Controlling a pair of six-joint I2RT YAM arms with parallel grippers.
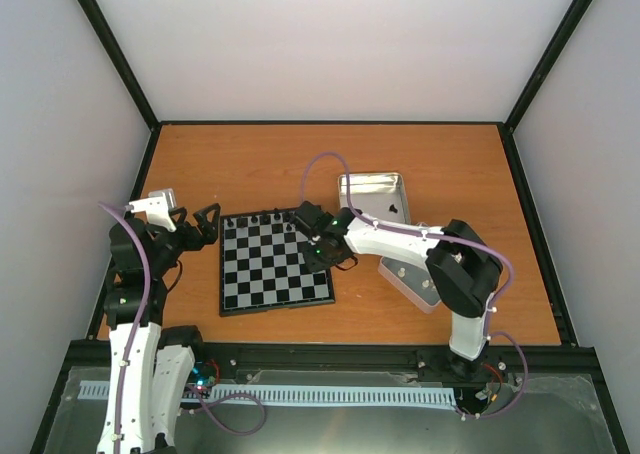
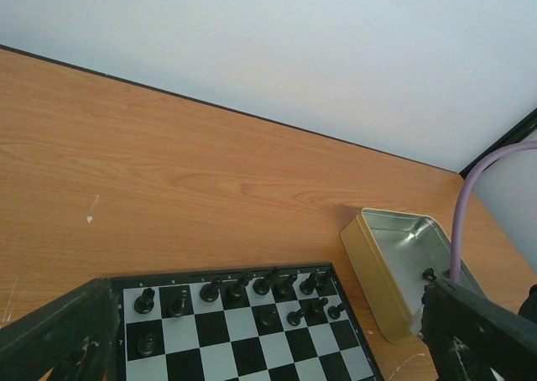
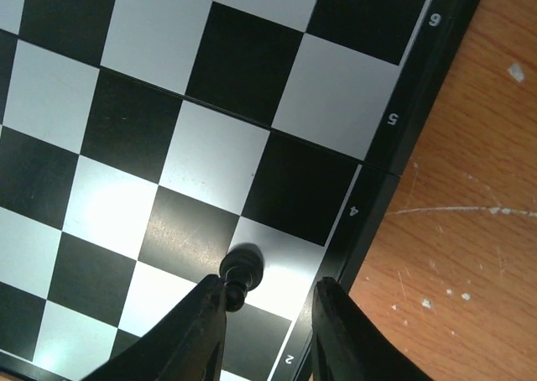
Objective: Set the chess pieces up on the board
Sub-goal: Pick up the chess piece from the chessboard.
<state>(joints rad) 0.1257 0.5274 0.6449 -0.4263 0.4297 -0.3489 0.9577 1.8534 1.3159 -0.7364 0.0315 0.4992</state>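
The board (image 1: 275, 266) lies on the orange table, with black chess pieces (image 1: 262, 219) along its far edge. In the left wrist view the pieces (image 2: 252, 287) fill the far row, and a few pawns (image 2: 315, 310) stand in the second row. My right gripper (image 1: 316, 242) hovers over the board's near right part. In its wrist view it (image 3: 268, 289) is open, and one black pawn (image 3: 242, 275) stands on a white square against the left finger (image 3: 197, 331). My left gripper (image 1: 197, 224) is open and empty beside the board's far left corner.
An open silver tin (image 1: 375, 196) lies behind the board's right corner with a dark piece (image 1: 396, 210) inside; it also shows in the left wrist view (image 2: 394, 263). A second tin (image 1: 408, 280) lies under my right arm. Black frame rails edge the table.
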